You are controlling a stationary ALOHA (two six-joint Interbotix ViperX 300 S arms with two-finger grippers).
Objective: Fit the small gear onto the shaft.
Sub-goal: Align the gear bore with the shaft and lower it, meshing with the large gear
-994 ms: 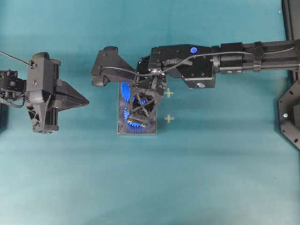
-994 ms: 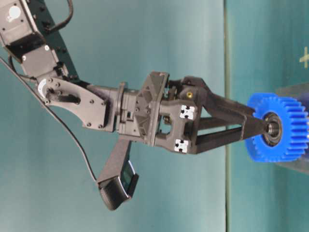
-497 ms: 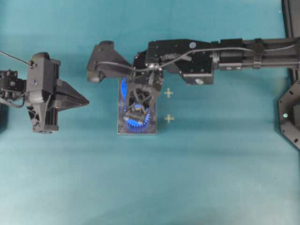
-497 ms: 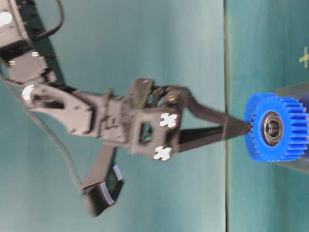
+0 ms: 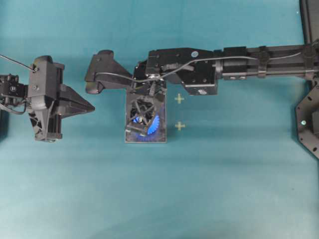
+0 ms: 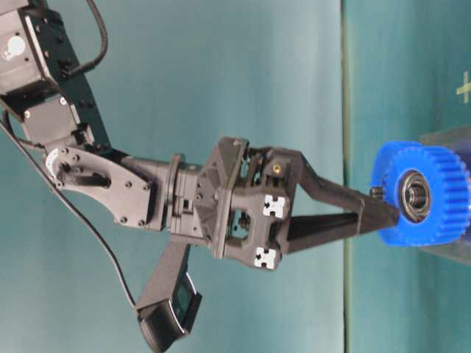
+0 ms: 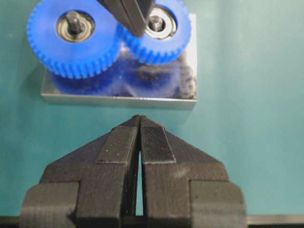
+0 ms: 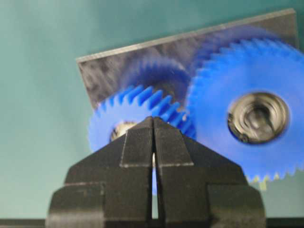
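Observation:
The small gear [image 7: 159, 45] lies flat over the grey plate [image 7: 118, 100], its teeth meshed with the larger blue gear [image 7: 71, 52]. The shaft shows in the middle of its silver-and-black hub. My right gripper [image 8: 153, 121] is shut with nothing between its fingers. Its tips touch the small gear's [image 8: 107, 128] top face beside the hub. The table-level view shows the same contact: right gripper [image 6: 390, 213] against the small gear [image 6: 423, 228]. My left gripper [image 7: 139, 118] is shut and empty, hovering over the mat just short of the plate's edge, apart from both gears.
The larger gear [image 8: 251, 61] sits on its own pin at the plate's other end. Two yellow cross marks [image 5: 179, 98] [image 5: 180, 126] lie on the teal mat right of the plate [image 5: 144, 140]. A black frame [image 5: 309, 124] stands at the right edge.
My right gripper has gone from open, with its fingers astride the small gear's hub, to shut, and its wrist has shifted left. The small gear stays on the plate. The left arm is unmoved.

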